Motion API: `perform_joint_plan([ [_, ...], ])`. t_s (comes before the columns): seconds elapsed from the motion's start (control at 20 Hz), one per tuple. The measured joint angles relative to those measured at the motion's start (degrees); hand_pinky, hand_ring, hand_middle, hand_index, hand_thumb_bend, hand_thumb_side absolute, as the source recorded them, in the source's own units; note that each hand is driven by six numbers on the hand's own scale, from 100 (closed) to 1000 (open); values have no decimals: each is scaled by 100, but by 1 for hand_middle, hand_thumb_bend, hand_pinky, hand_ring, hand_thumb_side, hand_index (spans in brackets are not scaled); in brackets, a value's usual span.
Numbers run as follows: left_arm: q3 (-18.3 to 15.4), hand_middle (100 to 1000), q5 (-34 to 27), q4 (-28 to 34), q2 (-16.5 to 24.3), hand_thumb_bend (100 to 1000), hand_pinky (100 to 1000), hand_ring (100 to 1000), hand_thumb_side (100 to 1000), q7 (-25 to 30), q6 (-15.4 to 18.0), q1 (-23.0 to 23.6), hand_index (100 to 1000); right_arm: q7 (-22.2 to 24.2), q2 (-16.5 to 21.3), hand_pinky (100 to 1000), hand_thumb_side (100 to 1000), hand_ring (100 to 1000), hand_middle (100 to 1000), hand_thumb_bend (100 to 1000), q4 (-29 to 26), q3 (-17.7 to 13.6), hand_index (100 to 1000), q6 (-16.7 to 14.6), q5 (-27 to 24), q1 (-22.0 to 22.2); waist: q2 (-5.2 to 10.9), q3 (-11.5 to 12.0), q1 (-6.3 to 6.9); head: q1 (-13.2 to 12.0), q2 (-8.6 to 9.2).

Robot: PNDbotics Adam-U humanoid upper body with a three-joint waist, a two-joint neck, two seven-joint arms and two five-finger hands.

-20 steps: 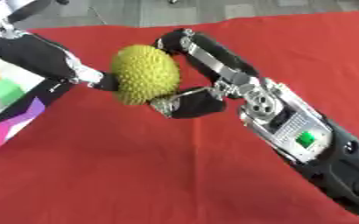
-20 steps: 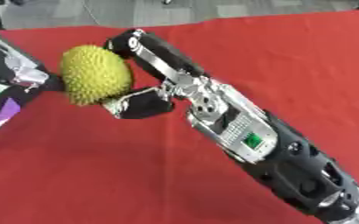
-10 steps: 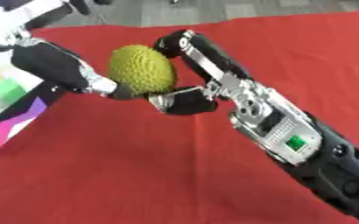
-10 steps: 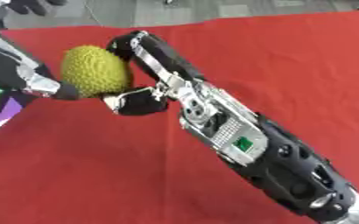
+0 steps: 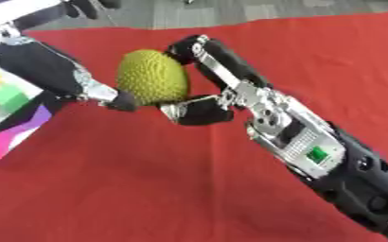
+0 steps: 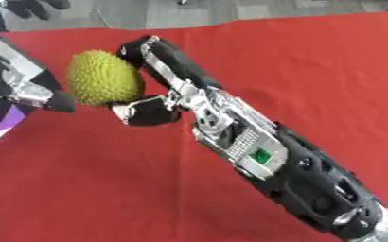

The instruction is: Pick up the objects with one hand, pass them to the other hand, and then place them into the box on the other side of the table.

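Holding the spiky yellow-green fruit (image 5: 152, 77) above the red tablecloth (image 5: 131, 189), our right hand (image 5: 204, 80) has fingers curled over its top and thumb under it. Our left hand (image 5: 106, 94) touches the fruit's left side; we cannot tell its finger state. Box (image 5: 11, 113) sits at the left edge.

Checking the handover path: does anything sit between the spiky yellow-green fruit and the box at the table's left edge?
Only the left hand itself, touching the spiky yellow-green fruit on the side facing the box; the right hand holds the other side.
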State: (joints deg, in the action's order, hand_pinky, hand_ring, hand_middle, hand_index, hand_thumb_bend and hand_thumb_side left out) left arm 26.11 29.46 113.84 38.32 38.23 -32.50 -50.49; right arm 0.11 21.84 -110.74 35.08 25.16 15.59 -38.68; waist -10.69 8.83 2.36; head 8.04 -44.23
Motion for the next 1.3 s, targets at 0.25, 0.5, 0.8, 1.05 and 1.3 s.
perform_joint_plan([
  [0.25, 172, 857, 454, 0, -34, 790, 875, 844, 458, 46, 46, -8, 909, 59, -3, 813, 100, 642, 507, 203, -73, 22, 596, 16, -61, -16, 0, -7, 0, -5, 0],
  [0.5, 330, 864, 605, -73, -162, 762, 878, 851, 456, 122, 122, -73, 909, 105, 42, 812, 100, 643, 507, 205, -196, 29, 596, 23, -126, -11, 0, -18, 0, -28, 0],
  [0.8, 437, 819, 591, -309, -253, 668, 853, 834, 481, 136, 135, -106, 852, 122, 118, 810, 100, 642, 507, 212, -228, 19, 596, -5, -179, -7, 0, -25, 0, -31, 0],
  [1.05, 523, 716, 499, -445, -314, 362, 792, 759, 410, 114, 113, -121, 715, 133, 173, 810, 100, 642, 507, 210, -227, 14, 596, 0, -180, -1, 0, -31, 0, -33, 0],
  [1.3, 574, 615, 310, -532, -328, 130, 752, 693, 321, 236, 235, -122, 555, 138, 184, 810, 100, 643, 509, 211, -227, 14, 598, -22, -180, 11, 0, -38, 0, -33, 0],
])
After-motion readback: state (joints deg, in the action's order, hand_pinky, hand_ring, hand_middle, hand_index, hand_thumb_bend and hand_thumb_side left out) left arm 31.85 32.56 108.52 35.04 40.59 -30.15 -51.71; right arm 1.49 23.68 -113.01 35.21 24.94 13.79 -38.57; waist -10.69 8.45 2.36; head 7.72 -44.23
